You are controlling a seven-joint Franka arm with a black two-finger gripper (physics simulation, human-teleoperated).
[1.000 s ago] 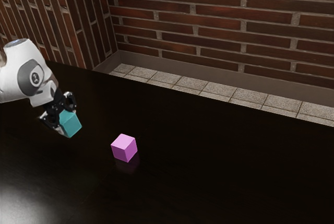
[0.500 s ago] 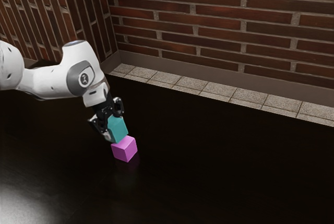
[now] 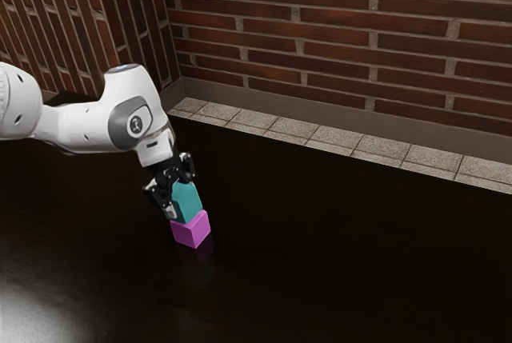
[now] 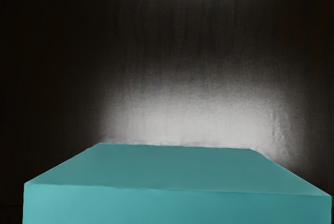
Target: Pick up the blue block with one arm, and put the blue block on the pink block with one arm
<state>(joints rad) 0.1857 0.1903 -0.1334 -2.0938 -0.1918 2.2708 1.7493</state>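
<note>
From the exterior view's left, my arm (image 3: 72,123) comes in as a thick white link lying nearly level above the dark tabletop (image 3: 344,255). It bends at a rounded joint with a grey cap, and from there the hand drops steeply down and a little toward the exterior view's right. At its end the black claw (image 3: 178,201) points down at a slight slant. Its two fingers stand a block's width apart and are pressed against opposite sides of the blue block (image 3: 189,197), so I have a grip on it. One finger (image 3: 166,201) shows on the side of the block toward the exterior view's left, and the other is mostly hidden behind the block. The blue block leans with the claw rather than sitting square. Its lower edge meets the top face of the pink block (image 3: 190,229), directly above it. I cannot tell whether its weight is on the pink block or in my grip. The pink block sits flat on the tabletop, with a faint reflection beneath it. Further toward the exterior view's right, the tabletop runs on dark and glossy. A strip of pale tiles (image 3: 352,141) lies past its far edge, and a red brick wall (image 3: 360,31) rises behind that. In the wrist view, the blue block (image 4: 177,182) sits just under my hand, with its flat top and one side face showing. Beyond it the tabletop (image 4: 62,51) carries a soft patch of glare.
</note>
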